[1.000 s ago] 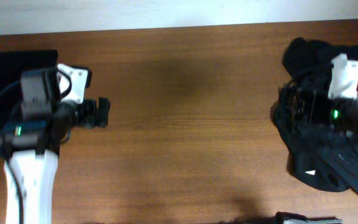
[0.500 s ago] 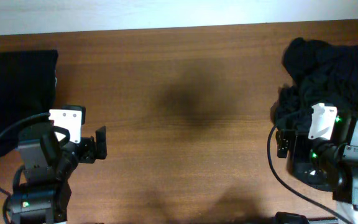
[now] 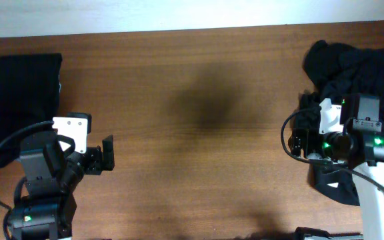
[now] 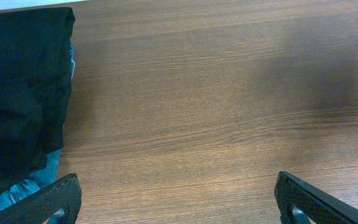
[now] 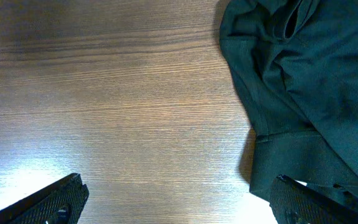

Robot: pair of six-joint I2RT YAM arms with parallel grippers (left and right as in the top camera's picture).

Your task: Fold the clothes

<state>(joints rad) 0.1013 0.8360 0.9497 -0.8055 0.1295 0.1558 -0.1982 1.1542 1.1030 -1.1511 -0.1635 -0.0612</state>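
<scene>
A folded black garment [image 3: 19, 100] lies at the table's far left. In the left wrist view it [image 4: 17, 87] sits on faded blue denim jeans [image 4: 27, 182], of which only a strip shows. A rumpled pile of black clothes [image 3: 355, 70] lies at the far right and fills the right side of the right wrist view [image 5: 303, 81]. My left gripper [image 3: 107, 155] [image 4: 179, 205] is open and empty over bare wood, to the right of the folded garment. My right gripper [image 3: 297, 143] [image 5: 176, 205] is open and empty at the pile's left edge, one finger beside a dark hem.
The brown wooden table [image 3: 199, 133] spans the view, with a pale wall strip [image 3: 179, 13] along its far edge. A dark shadow patch lies on the wood near the centre. A dark object [image 3: 325, 233] peeks in at the bottom right edge.
The left arm pulled back from the folded garment toward the table's front; the right arm lowered toward the pile. In the last half second the right arm shifted slightly back toward the pile; the left arm held still.
</scene>
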